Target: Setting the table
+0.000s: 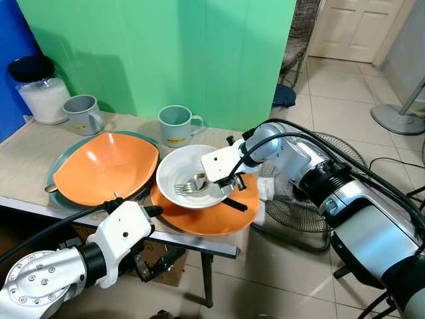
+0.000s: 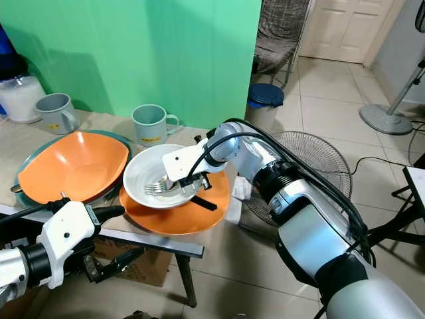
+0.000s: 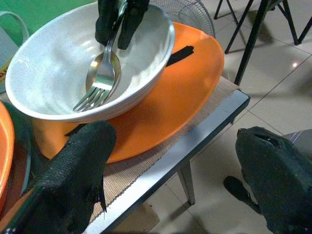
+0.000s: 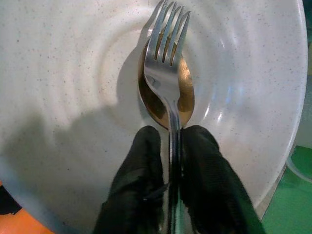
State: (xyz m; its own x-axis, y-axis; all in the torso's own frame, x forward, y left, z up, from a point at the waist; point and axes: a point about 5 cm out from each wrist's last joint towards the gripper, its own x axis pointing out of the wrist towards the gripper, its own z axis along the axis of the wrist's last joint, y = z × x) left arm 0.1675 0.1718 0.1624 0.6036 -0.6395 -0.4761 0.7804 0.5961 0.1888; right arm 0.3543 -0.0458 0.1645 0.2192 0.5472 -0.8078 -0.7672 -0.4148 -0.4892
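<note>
A white speckled bowl [image 1: 182, 174] rests on an orange plate [image 1: 212, 214] at the table's front right. Inside the bowl lie a metal fork [image 4: 168, 58] and a spoon [image 4: 187, 95], stacked together. My right gripper [image 4: 171, 146] reaches into the bowl from the right and is shut on the handles of the fork and spoon. My left gripper [image 3: 170, 180] hangs open above the table's front edge, in front of the plate, holding nothing. An orange bowl [image 1: 106, 166] sits on a teal plate [image 1: 54, 171] to the left.
Two grey-green mugs [image 1: 178, 125] [image 1: 83, 114] and a jar of white grains [image 1: 41, 93] stand at the back by a green wall. A floor fan [image 1: 292, 206] lies right of the table. The table's metal front edge [image 1: 199, 244] runs below my left gripper.
</note>
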